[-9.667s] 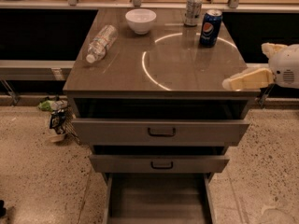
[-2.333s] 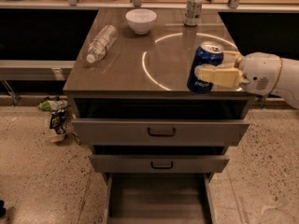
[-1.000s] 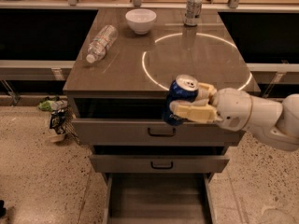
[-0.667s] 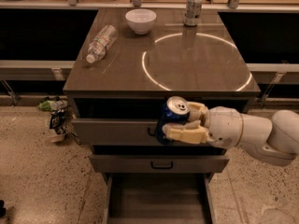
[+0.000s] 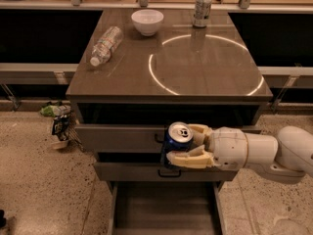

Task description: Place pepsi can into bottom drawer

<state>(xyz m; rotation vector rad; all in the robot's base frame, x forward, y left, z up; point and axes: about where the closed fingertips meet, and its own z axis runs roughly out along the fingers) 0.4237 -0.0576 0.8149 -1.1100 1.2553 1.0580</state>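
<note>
Nearest the viewer, at the bottom edge, the bottom drawer stands pulled out from a grey-brown cabinet, showing a flat grey floor between its side walls. Speckled stone flooring lies on either side.

Just above the open drawer, a white robot arm reaches in from the right. Its claw, with cream-coloured fingers, is closed around the pepsi can, one finger on the can's far side and one on its near side. The can is small, with a dark blue body and a silver top that shows its pull tab and faces up toward the viewer. The fingers cover much of its side. It hangs in the air in front of the two upper drawers, above the open bottom drawer and not inside it.

Behind the can, the middle drawer and top drawer each carry a dark handle.

Farther back, the brown worktop bears a thin white ring. A clear plastic bottle lies on its side at the left. A white bowl sits near the far edge, and a silver-grey can stands upright at the far right.
</note>
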